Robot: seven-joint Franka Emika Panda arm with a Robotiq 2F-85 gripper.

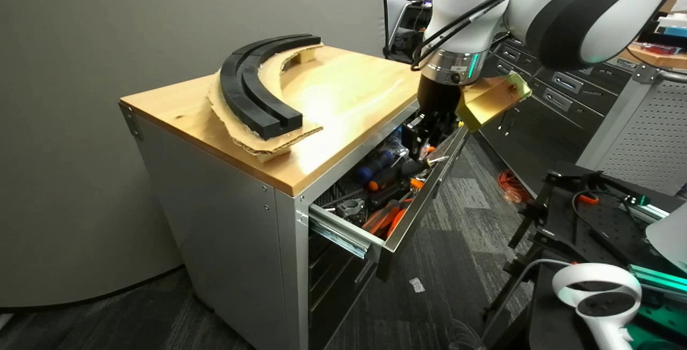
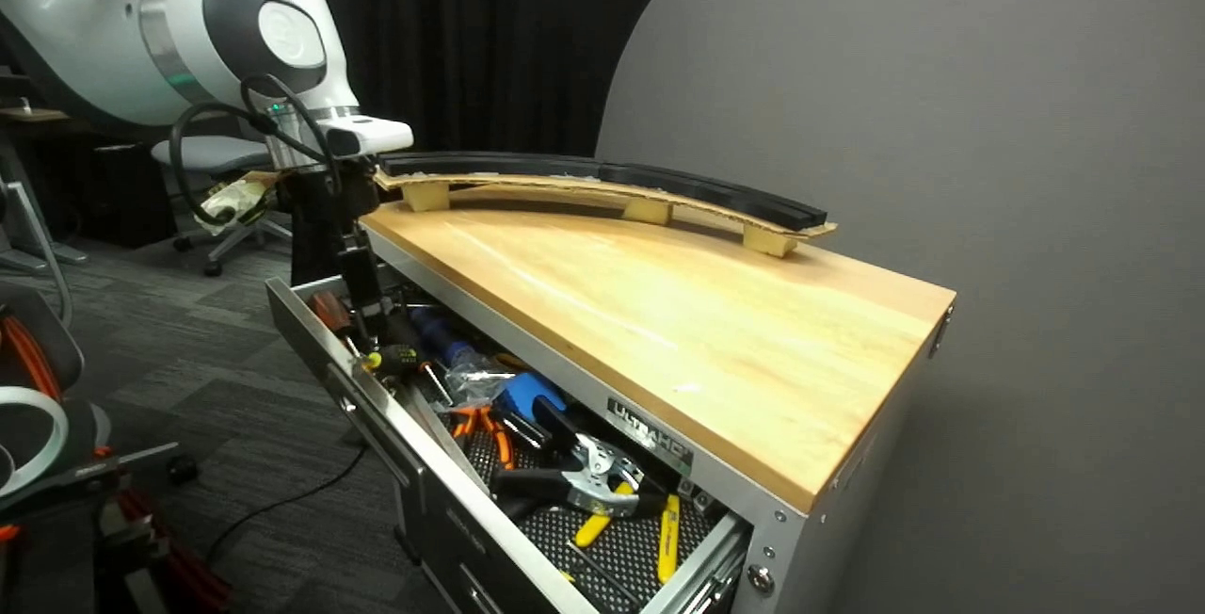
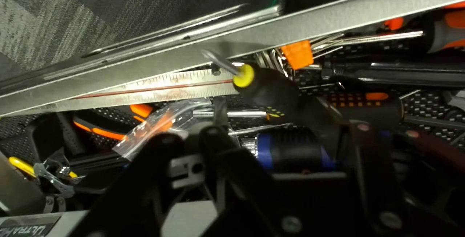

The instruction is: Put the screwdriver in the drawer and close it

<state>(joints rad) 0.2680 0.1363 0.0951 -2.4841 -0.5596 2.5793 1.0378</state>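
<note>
The screwdriver is short and black with a yellow collar and a metal shaft. It shows in both exterior views [image 1: 416, 167] [image 2: 395, 359] and, blurred, in the wrist view [image 3: 269, 86]. Its shaft points over the front rim of the pulled-out grey drawer [image 1: 413, 209], which also shows in an exterior view [image 2: 442, 457] and the wrist view [image 3: 156, 60]. My gripper [image 1: 419, 146], also in the wrist view [image 3: 274, 111], points down over the drawer. Its fingers are spread, with the handle just beyond and between their tips. I cannot tell whether they touch it or what it rests on.
The drawer holds several tools, including a blue-banded handle [image 3: 287, 151], a metal ruler [image 3: 174, 86], a clamp [image 2: 593, 477] and orange pliers [image 2: 494, 430]. The wooden top [image 1: 343, 97] overhangs the drawer's back; a black arc piece [image 1: 241, 81] stands on it.
</note>
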